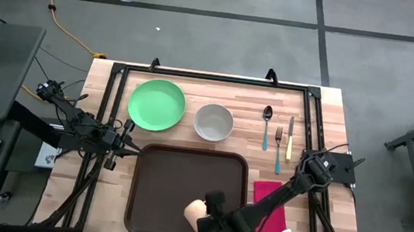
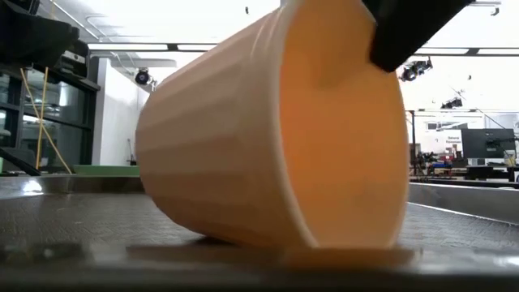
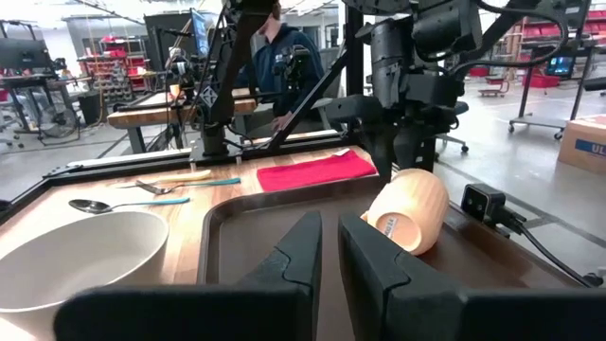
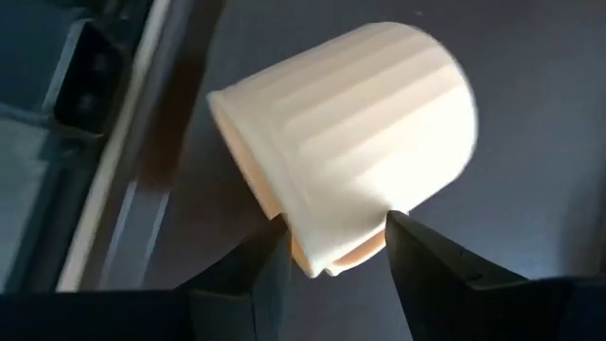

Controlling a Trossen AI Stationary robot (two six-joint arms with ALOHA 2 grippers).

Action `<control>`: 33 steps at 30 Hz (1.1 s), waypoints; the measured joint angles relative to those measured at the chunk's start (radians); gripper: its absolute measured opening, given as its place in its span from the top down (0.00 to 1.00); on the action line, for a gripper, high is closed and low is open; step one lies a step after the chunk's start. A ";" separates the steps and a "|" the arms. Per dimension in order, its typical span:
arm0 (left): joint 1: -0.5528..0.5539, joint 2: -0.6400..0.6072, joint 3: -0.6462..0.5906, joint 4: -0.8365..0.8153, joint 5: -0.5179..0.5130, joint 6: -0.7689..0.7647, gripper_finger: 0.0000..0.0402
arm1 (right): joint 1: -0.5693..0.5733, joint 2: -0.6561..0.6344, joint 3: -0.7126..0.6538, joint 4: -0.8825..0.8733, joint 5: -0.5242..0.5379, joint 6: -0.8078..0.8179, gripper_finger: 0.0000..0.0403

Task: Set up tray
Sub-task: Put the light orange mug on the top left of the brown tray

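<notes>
We see the right claw (image 4: 329, 242) open around the rim of a ribbed cream plastic cup (image 1: 195, 209), lying on its side on the large dark brown plastic tray (image 1: 154, 179) on the wooden worktop (image 1: 323, 125), probably to stand it there. The left claw (image 3: 324, 248), narrow and empty, waits by the tray's edge.

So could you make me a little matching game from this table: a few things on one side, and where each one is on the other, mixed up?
Things:
1. cup
2. green plate
3. red napkin
4. spoon

Places:
A. on the bare wood, between the grey bowl and the fork
B. tipped on its side on the tray, rim between the right pincer's fingers
C. beside the tray, partly under the right arm
D. beyond the tray, on the left arm's side of the bowl

Pairs: 1-B, 2-D, 3-C, 4-A
</notes>
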 joint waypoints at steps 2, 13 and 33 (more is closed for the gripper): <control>0.000 0.000 0.000 0.000 0.000 0.000 0.82 | -0.001 0.000 0.000 0.000 0.009 0.001 0.63; 0.000 0.000 0.000 0.000 0.000 -0.001 0.82 | -0.002 0.032 -0.002 0.029 0.056 0.006 0.64; 0.000 0.000 0.000 0.000 0.000 0.000 0.82 | -0.043 0.024 -0.071 0.118 0.079 0.036 0.98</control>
